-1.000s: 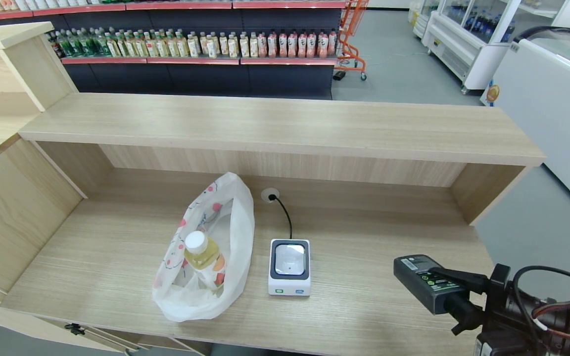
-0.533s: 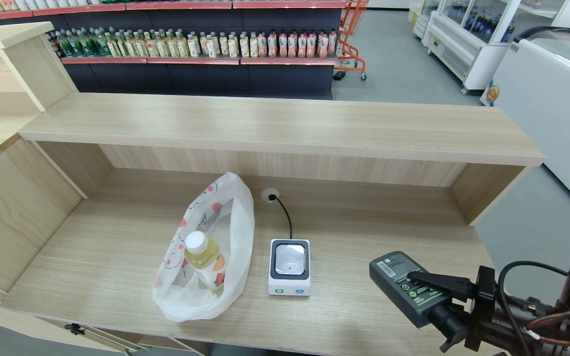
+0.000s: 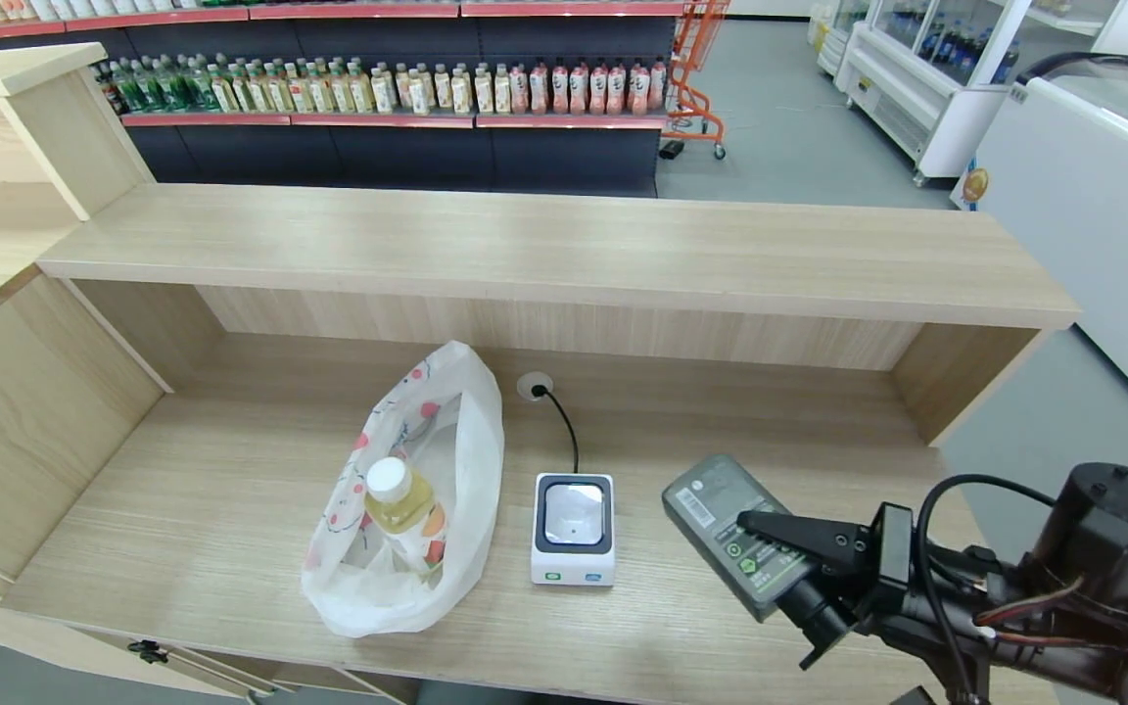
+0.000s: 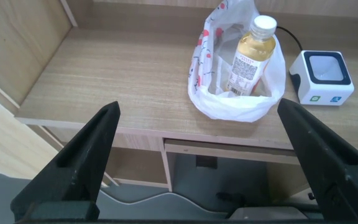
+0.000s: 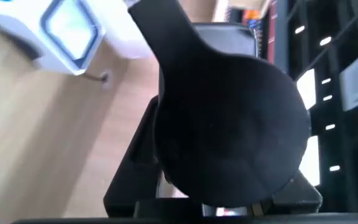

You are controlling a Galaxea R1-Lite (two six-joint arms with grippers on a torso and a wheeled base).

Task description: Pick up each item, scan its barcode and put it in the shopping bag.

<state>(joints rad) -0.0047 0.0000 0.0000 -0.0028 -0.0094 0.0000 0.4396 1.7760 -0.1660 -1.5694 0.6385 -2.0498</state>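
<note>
My right gripper [image 3: 772, 560] is shut on a flat dark grey pack [image 3: 721, 529] with a white barcode label on its upper face. It holds the pack tilted above the counter, just right of the white barcode scanner [image 3: 573, 529]. The scanner's glass window [image 5: 70, 28] faces up. Left of the scanner the patterned white shopping bag [image 3: 446, 431] lies open with a yellow drink bottle [image 3: 399, 509] inside. My left gripper [image 4: 199, 109] is open off the counter's front edge, short of the bag [image 4: 204, 74] and the bottle [image 4: 248, 53].
The scanner's black cable [image 3: 560, 421] runs back to a grommet in the wooden counter [image 3: 231, 490]. A raised shelf [image 3: 544, 245] spans the back and side panels close both ends. A drawer front [image 4: 229, 152] sits under the counter edge.
My right gripper has carried the pack left and a little forward over the counter, closer to the scanner. Bag, bottle and scanner have not moved.
</note>
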